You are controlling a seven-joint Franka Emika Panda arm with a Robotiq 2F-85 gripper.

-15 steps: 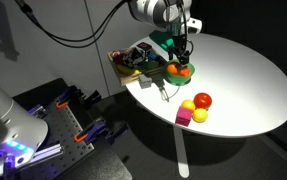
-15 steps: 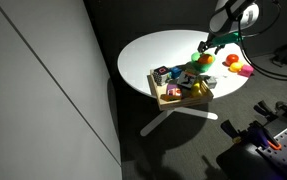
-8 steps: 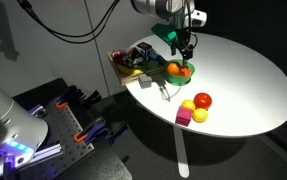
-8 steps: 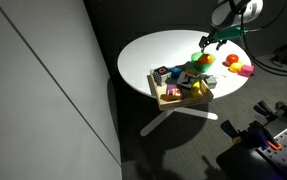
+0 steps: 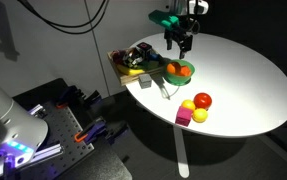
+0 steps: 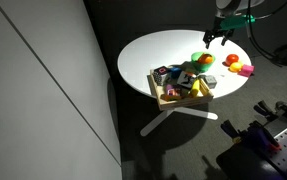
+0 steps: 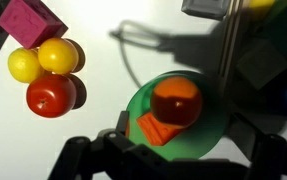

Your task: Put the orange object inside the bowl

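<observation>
The orange object [image 7: 175,102] lies inside the green bowl [image 7: 208,125], beside a flat orange piece [image 7: 155,130]. The bowl also shows on the white table in both exterior views [image 5: 188,68] [image 6: 199,62], with the orange object [image 5: 175,69] in it. My gripper [image 5: 179,42] [image 6: 219,36] hangs open and empty well above the bowl. In the wrist view its dark fingers [image 7: 173,160] frame the bowl from below.
A red fruit [image 7: 50,95], two yellow fruits [image 7: 56,55] and a pink block [image 7: 30,20] sit together to one side of the bowl [image 5: 201,101]. A tan basket of mixed toys [image 5: 133,58] [image 6: 181,88] stands beside the bowl, near the table edge.
My gripper has risen straight up from the bowl, leaving the orange object in it. The bowl and fruits have not moved.
</observation>
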